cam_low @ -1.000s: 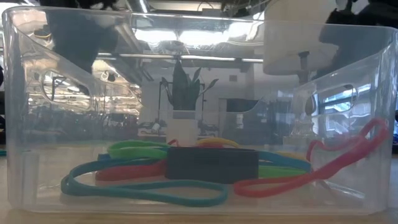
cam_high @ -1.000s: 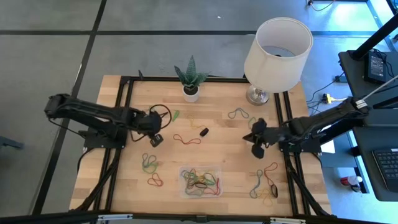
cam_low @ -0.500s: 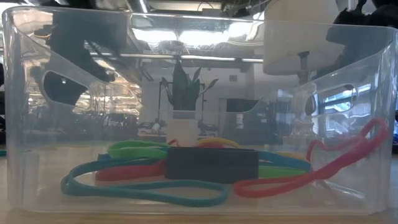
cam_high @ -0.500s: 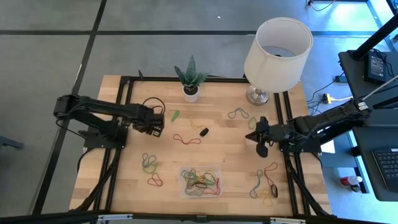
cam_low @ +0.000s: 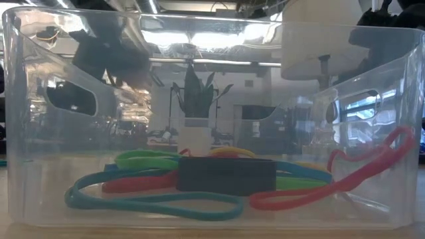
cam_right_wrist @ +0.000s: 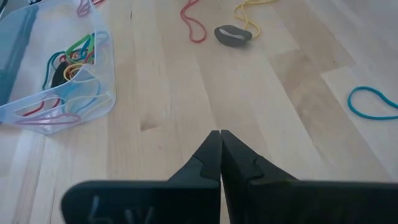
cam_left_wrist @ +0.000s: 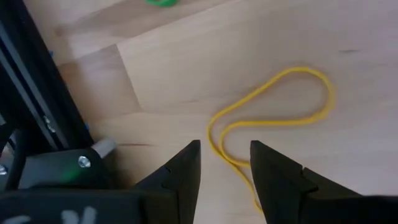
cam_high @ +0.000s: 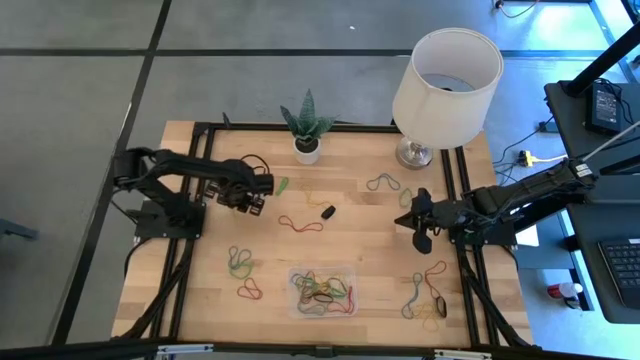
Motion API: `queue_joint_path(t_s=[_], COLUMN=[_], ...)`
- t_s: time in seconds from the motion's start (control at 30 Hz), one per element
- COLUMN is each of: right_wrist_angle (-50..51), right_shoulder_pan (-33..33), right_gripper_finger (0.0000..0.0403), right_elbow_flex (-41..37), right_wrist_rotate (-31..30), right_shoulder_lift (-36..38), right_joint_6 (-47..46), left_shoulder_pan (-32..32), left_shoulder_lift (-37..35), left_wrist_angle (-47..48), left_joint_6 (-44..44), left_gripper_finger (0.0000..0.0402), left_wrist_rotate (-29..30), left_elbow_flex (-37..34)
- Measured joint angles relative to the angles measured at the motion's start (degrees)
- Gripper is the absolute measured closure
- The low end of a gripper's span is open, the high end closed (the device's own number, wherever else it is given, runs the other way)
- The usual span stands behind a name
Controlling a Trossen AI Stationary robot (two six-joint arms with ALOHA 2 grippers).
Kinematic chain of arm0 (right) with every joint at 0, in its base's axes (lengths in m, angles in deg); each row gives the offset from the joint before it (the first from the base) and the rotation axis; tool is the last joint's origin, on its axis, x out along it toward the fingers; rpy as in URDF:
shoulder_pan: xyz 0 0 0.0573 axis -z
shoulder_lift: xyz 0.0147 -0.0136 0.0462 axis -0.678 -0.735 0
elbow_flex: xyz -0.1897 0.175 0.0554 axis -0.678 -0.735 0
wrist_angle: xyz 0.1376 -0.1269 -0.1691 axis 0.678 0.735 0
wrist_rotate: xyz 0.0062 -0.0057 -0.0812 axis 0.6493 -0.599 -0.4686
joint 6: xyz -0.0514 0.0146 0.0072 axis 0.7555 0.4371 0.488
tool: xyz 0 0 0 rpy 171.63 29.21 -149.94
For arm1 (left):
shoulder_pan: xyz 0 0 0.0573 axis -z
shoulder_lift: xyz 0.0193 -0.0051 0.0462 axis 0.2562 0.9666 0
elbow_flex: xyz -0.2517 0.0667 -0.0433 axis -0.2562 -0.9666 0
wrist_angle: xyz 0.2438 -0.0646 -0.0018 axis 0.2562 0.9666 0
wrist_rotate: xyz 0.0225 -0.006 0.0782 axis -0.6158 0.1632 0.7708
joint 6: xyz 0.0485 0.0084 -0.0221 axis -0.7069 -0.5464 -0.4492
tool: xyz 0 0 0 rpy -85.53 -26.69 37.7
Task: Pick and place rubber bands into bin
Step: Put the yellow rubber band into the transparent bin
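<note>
Jaws on the left gripper (cam_left_wrist: 225, 163) stand apart, empty, over a yellow rubber band (cam_left_wrist: 273, 118) on the worktop (cam_high: 350, 220), left of the plant pot (cam_high: 307, 150). Right gripper (cam_right_wrist: 220, 144), right of the pot, has its jaws closed on nothing. Nearer than the pot sits the bin (cam_high: 323, 290), holding rubber bands (cam_low: 199, 179).
</note>
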Motion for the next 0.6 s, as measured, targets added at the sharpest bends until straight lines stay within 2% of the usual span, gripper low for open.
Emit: queue_joint_path(t_s=[0.2, 0.37, 0.47, 0.6], right_wrist_angle=[-0.01, -0.03, -0.01, -0.02], right_shoulder_pan=[0.00, 0.00, 0.00, 0.00], right_gripper_finger=[0.0400, 0.0400, 0.0400, 0.0400], right_elbow_flex=[0.00, 0.00, 0.00, 0.00], right_wrist_rotate=[0.01, 0.01, 0.02, 0.00], right_shoulder_lift=[0.00, 0.00, 0.00, -0.02], right_joint_6=[-0.57, -0.61, -0.59, -0.61], left_shoulder_pan=[-1.66, -1.77, -1.55, -1.48], left_shoulder_lift=[3.15, 2.76, 2.20, 1.25], left_wrist_angle=[-4.88, -8.34, -8.79, -8.79], left_joint_6=[-2.00, -1.97, -4.20, -7.34], left_gripper_finger=[0.0270, 0.0276, 0.0301, 0.0370], left_wrist_rotate=[-2.24, -4.07, -4.03, -3.93], left_elbow_flex=[-2.11, -5.19, -5.40, -4.83])
